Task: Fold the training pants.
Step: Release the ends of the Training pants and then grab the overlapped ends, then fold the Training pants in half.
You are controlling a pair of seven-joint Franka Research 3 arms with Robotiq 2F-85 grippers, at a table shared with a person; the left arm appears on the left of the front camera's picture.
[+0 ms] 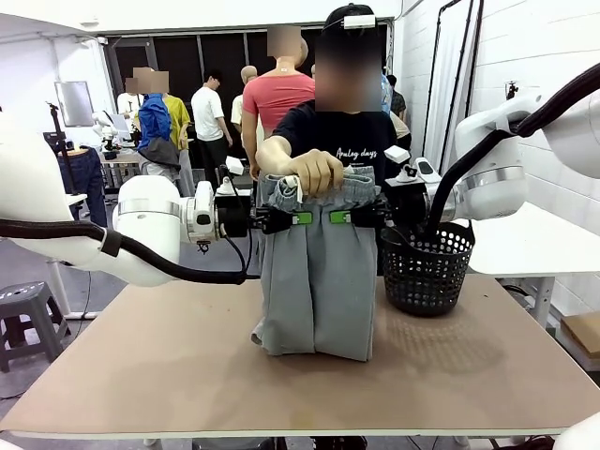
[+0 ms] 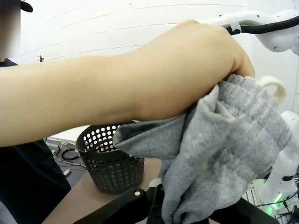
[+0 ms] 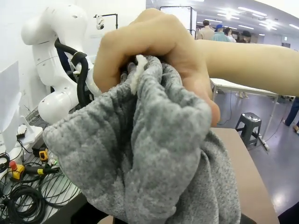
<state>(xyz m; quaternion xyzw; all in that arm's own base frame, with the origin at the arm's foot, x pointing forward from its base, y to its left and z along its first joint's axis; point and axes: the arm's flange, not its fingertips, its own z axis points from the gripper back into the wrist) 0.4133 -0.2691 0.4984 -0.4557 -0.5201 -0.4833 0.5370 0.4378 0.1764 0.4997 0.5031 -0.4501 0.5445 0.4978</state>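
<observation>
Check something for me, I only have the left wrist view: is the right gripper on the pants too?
Observer: Yes. From the front, the right gripper is shut on the pants just below the waistband, facing the left gripper.
Operator: Do the pants hang free?
Observer: No, their lower end rests crumpled on the table.
Operator: Where is the person's hand relative to both grippers?
Observer: The hand holds the waistband at its middle, above the two grippers.
</observation>
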